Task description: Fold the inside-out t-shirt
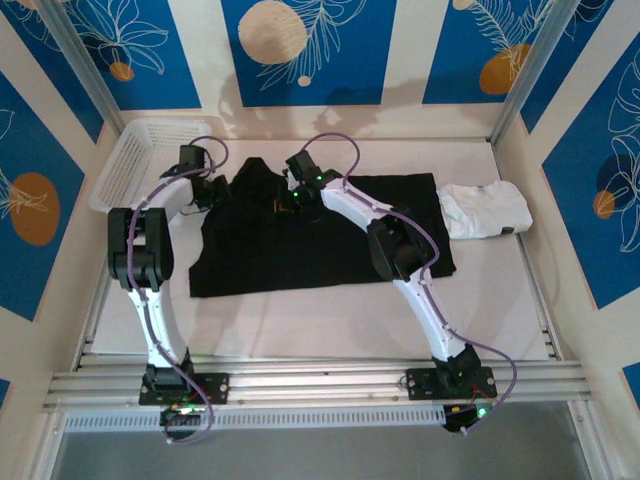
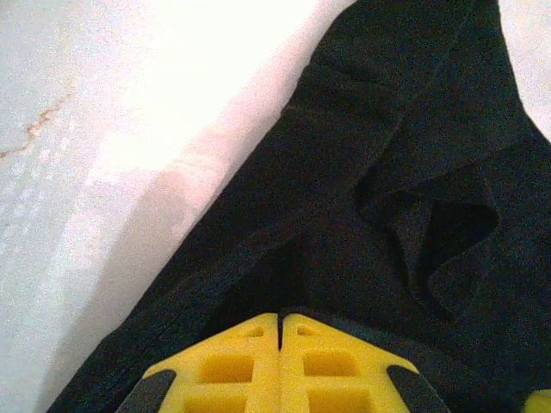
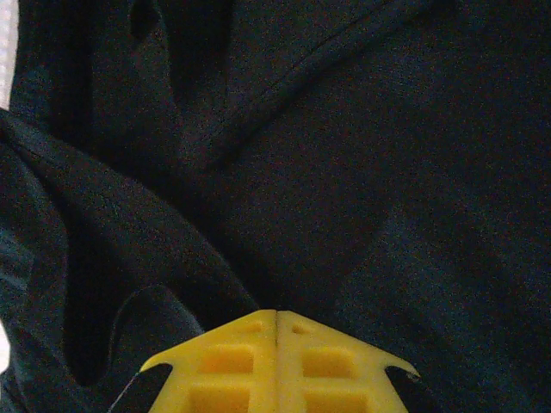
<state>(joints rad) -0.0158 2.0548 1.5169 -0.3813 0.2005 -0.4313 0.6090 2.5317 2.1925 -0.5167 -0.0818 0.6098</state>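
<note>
White desk (image 1: 300, 320) carries the inside-out t-shirt (image 1: 320, 250), spread out. Left gripper (image 2: 280, 318) and right gripper (image 3: 275, 315) are closed, apparently pinching its far edge. Step: fold grasp. Next: open both grippers, let go of the cloth.

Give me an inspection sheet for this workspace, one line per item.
Surface: white table, a thin brownish streak seen.
Job's things: black t-shirt spread mostly flat, bunched at its far-left edge; no print showing.
Clutter: folded white garment beside the shirt's right edge; white basket in the far-left corner.
End effectors: left end effector and right end effector both shut, tips apparently pinching the bunched cloth.
Cables: purple cables loop above both wrists and run down the arms.
Surroundings: blue-and-cream leaf-print panels; aluminium frame.
</note>
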